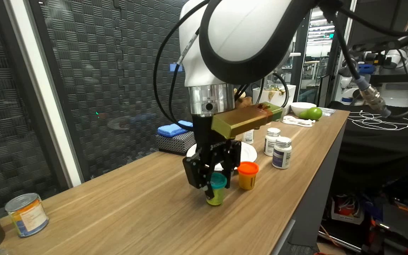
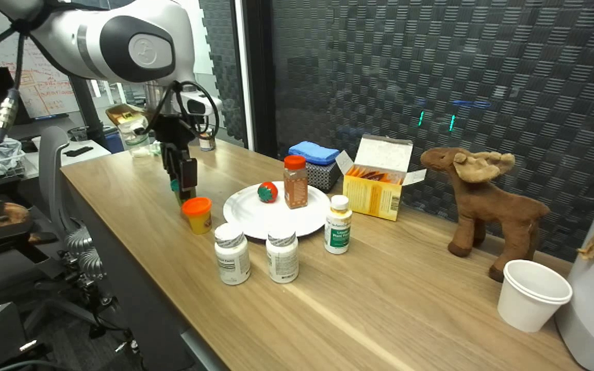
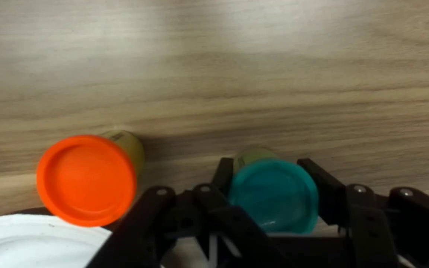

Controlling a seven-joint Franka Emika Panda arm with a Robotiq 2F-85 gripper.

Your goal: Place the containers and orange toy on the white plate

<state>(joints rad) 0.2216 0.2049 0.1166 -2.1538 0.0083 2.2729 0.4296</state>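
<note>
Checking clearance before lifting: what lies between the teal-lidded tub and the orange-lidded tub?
In the wrist view, one finger of the tool sits beside the teal-lidded tub; the rest that shows, up to the orange-lidded tub, is bare tabletop.

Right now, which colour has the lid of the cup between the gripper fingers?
The lid is teal, best seen in the wrist view.

Arm (image 1: pixel 250 30) reaches in from above in both exterior views, wrist (image 1: pixel 211 95) pointing down. Gripper (image 3: pixel 272 182) hangs below it, partly closed and gripping. Fingers (image 3: pixel 326 191) face each other, tips apart, low in wrist view
</note>
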